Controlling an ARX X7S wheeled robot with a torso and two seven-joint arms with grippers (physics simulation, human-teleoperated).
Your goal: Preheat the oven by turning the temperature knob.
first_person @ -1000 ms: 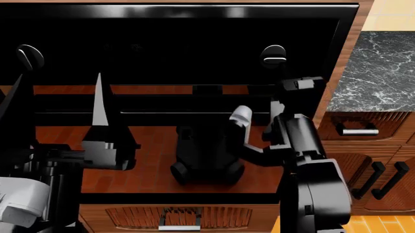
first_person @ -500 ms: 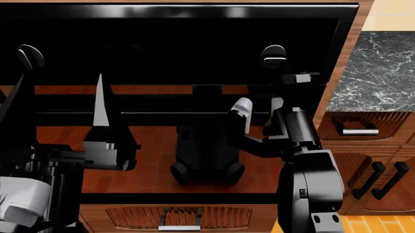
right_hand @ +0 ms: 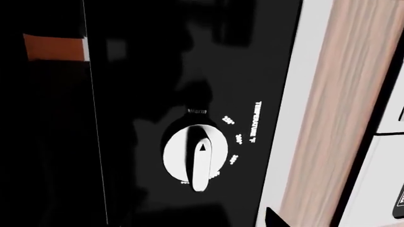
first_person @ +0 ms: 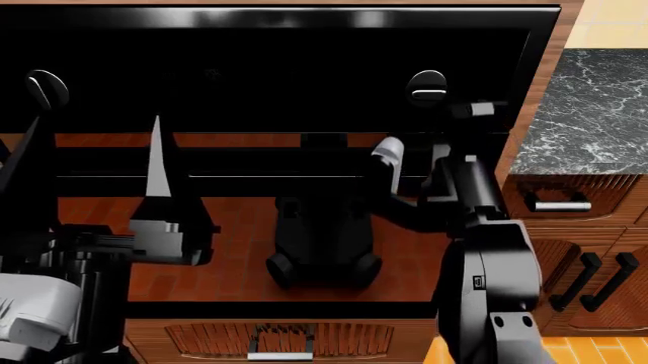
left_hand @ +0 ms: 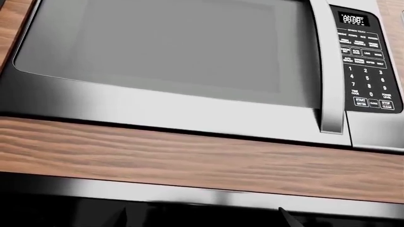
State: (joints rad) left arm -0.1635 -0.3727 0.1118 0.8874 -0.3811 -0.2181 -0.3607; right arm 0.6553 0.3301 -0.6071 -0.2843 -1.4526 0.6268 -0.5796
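Observation:
The glossy black oven [first_person: 284,68] fills the head view, with its long bar handle [first_person: 253,177] below the panel. The temperature knob [first_person: 427,87], with a level bar, sits at the panel's right end. A like knob with a slanted bar [first_person: 45,89] sits at the left end. My right gripper [first_person: 468,114] is just below and right of the temperature knob, apart from it. In the right wrist view the knob [right_hand: 196,158] is straight ahead beside white temperature marks, and one fingertip [right_hand: 273,218] shows far to the side, so the jaws stand open. My left gripper [first_person: 91,155] is open and empty, pointing up.
A steel microwave [left_hand: 177,56] with a keypad [left_hand: 366,71] hangs above a wood strip in the left wrist view. A marble counter [first_person: 587,106] and a wooden drawer with a silver pull [first_person: 557,205] stand right of the oven. A drawer [first_person: 278,341] lies below it.
My right arm has risen and carried its gripper up to just below the temperature knob. The left arm has not moved.

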